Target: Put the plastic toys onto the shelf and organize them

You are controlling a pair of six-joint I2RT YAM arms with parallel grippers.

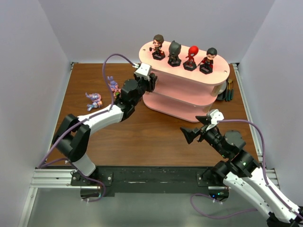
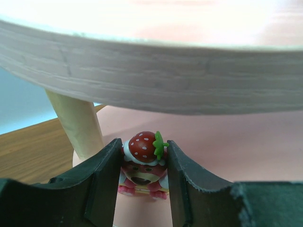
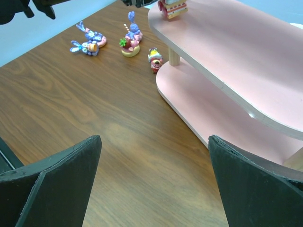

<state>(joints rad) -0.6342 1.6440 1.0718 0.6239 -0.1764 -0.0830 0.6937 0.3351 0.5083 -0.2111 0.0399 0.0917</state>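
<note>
The overhead view alone shows the pink top board of the shelf [image 1: 220, 75]. Four big-headed figures stand on it in a row on black bases: the brown-haired figure [image 1: 158, 46], the black-masked figure [image 1: 174, 52], the red-masked figure [image 1: 191, 57] and the black-haired figure [image 1: 208, 60]. Some dark pens [image 1: 228, 90] lie on the counter [image 1: 151, 137] by the shelf's right end.

That view hides what the left arm carries. The left wrist camera shows it: the left fingers [image 2: 106, 175] pinch a tiny pink strawberry-capped figurine [image 2: 142, 163] from both sides. It is upright over the pink middle board, just beside a pale post [image 2: 78, 123], with the wooden edge of the top board overhead. Whether its feet rest on the board cannot be told. The right wrist view catches the same figurine from afar at the left end of the middle board, half cut off by the frame.

The right fingers [image 3: 61, 179] are spread wide with nothing between them. They hang over bare counter in front of the shelf, a short way from it.

The right wrist view also shows a small red-and-yellow figurine [image 3: 155, 60], which the left arm hides from the overhead camera. It stands on the counter just beside the lower board's edge. Further left on the counter are three purple-blue long-eared creatures. The upright long-eared creature [image 3: 131, 38] sits on a cream base with a strawberry. The two lying long-eared creatures [image 3: 88, 40] are close together, near it.
</note>
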